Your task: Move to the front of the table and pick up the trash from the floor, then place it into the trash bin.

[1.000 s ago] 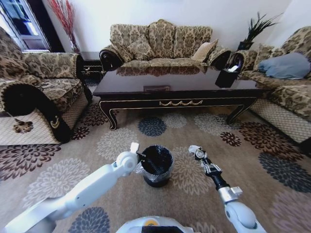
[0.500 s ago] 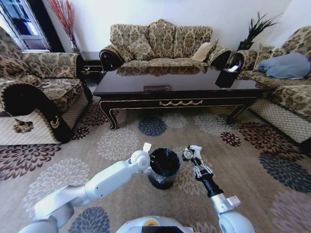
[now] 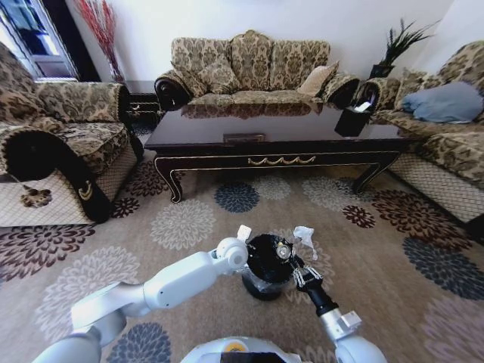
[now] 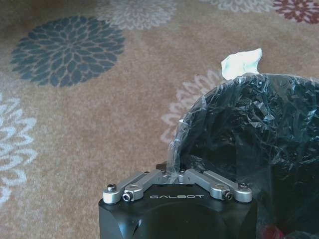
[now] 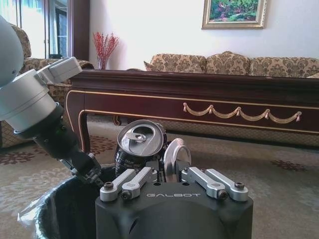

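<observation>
Black trash bin (image 3: 266, 266) is gripped at its lined rim by the left pincer (image 3: 246, 259), on the carpet before the tabletop (image 3: 272, 128). A crushed can (image 5: 140, 143) is pinched over it by the right pincer (image 3: 289, 261). White tissue (image 3: 305, 235) lies beside the bin.

We see a flowered carpet (image 3: 181, 223) bearing the trash bin (image 3: 266, 274), white tissue (image 3: 305, 236) beside it, and the table (image 3: 272, 134).

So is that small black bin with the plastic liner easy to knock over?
Probably. The small black cylindrical bin looks light, so a sideways push could tip it. The left gripper pinches its rim, which likely steadies it. Its thin clear liner looks floppy.
</observation>
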{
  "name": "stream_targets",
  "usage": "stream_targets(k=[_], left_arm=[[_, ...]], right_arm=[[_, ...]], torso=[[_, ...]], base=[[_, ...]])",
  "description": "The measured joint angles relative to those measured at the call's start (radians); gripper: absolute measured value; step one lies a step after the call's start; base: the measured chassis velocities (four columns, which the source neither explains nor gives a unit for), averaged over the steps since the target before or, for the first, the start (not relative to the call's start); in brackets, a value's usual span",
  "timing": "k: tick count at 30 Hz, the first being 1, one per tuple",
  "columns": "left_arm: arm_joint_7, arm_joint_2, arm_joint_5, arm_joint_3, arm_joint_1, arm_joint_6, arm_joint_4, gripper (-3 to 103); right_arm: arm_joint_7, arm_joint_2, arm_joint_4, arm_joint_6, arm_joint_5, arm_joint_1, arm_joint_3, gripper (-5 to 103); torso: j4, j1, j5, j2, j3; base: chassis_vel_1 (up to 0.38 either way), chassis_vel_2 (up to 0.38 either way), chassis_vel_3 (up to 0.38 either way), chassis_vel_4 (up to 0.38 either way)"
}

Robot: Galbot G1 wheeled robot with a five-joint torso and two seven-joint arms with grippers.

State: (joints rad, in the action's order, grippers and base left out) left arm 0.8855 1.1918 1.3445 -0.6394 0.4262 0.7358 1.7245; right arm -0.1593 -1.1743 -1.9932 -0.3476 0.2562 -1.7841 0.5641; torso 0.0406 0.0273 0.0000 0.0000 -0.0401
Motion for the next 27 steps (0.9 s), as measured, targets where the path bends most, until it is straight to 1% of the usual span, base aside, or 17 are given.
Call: stream_targets(k=[5, 6, 9, 10, 11, 12, 14, 15, 17, 18, 19, 20, 22, 23, 27], left_arm=[[0.0, -0.012, 0.0, 0.01, 0.011, 0.0, 0.008, 3], [0.0, -0.014, 0.0, 0.012, 0.011, 0.0, 0.008, 3], [-0.001, -0.014, 0.0, 0.016, 0.012, 0.0, 0.011, 3], [-0.001, -0.015, 0.0, 0.017, 0.012, 0.0, 0.011, 3], [-0.002, -0.016, -0.001, 0.018, 0.012, 0.0, 0.011, 3], [-0.002, -0.016, -0.001, 0.018, 0.012, 0.0, 0.011, 3], [-0.002, -0.016, 0.0, 0.021, 0.014, 0.0, 0.012, 3], [-0.002, -0.016, 0.0, 0.024, 0.016, 0.0, 0.014, 3], [-0.001, -0.015, 0.001, 0.027, 0.017, 0.0, 0.016, 3], [-0.001, -0.015, 0.001, 0.027, 0.017, 0.0, 0.016, 3], [-0.001, -0.015, 0.001, 0.027, 0.018, 0.0, 0.017, 3], [-0.001, -0.015, 0.001, 0.027, 0.018, 0.0, 0.017, 3], [0.0, -0.018, 0.001, 0.031, 0.023, 0.0, 0.019, 3], [0.0, -0.018, 0.001, 0.031, 0.023, 0.0, 0.019, 3], [0.0, -0.036, -0.002, 0.054, 0.038, 0.0, 0.021, 3]], right_arm=[[0.0, -0.013, 0.008, -0.001, -0.015, 0.002, -0.011, 16], [0.0, -0.013, 0.004, -0.001, -0.017, 0.0, -0.013, 13], [-0.002, -0.01, -0.001, 0.0, -0.019, -0.001, -0.014, 15], [-0.002, -0.007, -0.003, 0.0, -0.019, -0.002, -0.013, 19], [-0.003, -0.006, -0.005, 0.003, -0.018, -0.002, -0.013, 24], [-0.003, -0.006, -0.005, 0.003, -0.018, -0.002, -0.013, 24], [-0.003, -0.007, -0.014, 0.011, -0.008, -0.003, -0.012, 35], [-0.003, -0.009, -0.017, 0.016, -0.002, -0.004, -0.013, 35], [-0.003, -0.012, -0.019, 0.022, 0.0, -0.001, -0.018, 46], [-0.003, -0.012, -0.019, 0.022, 0.0, -0.001, -0.018, 46], [-0.003, -0.012, -0.019, 0.022, -0.001, 0.0, -0.019, 51], [-0.003, -0.012, -0.019, 0.023, -0.001, 0.001, -0.019, 51], [-0.003, -0.012, -0.018, 0.023, -0.001, 0.002, -0.022, 62], [-0.003, -0.012, -0.018, 0.023, -0.001, 0.002, -0.022, 62], [0.012, -0.01, -0.012, 0.019, 0.007, 0.01, -0.017, 84]], torso=[[-0.0002, 0.0, 0.0001, 0.0, 0.0], [-0.0002, 0.0, 0.0, 0.0, 0.0], [0.0, 0.0, -0.0001, 0.0, 0.0], [0.0, 0.0, -0.0001, 0.0, 0.0], [0.0, 0.0, -0.0001, 0.0, 0.0], [0.0, 0.0, -0.0001, 0.0, 0.0], [-0.0001, 0.0, -0.0001, 0.0, 0.0], [0.0, 0.0, -0.0001, 0.0, 0.0], [0.0, 0.0, 0.0, 0.0, 0.0], [0.0, 0.0, 0.0, 0.0, 0.0], [0.0, 0.0, -0.0001, 0.0, 0.0], [0.0, 0.0, -0.0001, 0.0, 0.0], [0.0, 0.0, -0.0001, 0.0, 0.0], [0.0, 0.0, -0.0001, 0.0, 0.0], [0.0001, 0.0, -0.0001, 0.0, 0.0]], base=[[0.0, 0.0, 0.0, 0.0], [0.0, 0.0, 0.0, 0.0], [0.0, 0.0, 0.0, 0.0], [0.0, 0.0, 0.0, 0.0], [0.0, 0.0, 0.0, 0.0], [0.0, 0.0, 0.0, 0.0], [0.0, 0.0, 0.0, 0.0], [0.0, 0.0, 0.0, 0.0], [0.0, 0.0, 0.0, 0.0], [0.0, 0.0, 0.0, 0.0], [0.0, 0.0, 0.0, 0.0], [0.0, 0.0, 0.0, 0.0], [0.0, 0.0, 0.0, 0.0], [0.0, 0.0, 0.0, 0.0], [0.0, 0.0, 0.0, 0.0]])
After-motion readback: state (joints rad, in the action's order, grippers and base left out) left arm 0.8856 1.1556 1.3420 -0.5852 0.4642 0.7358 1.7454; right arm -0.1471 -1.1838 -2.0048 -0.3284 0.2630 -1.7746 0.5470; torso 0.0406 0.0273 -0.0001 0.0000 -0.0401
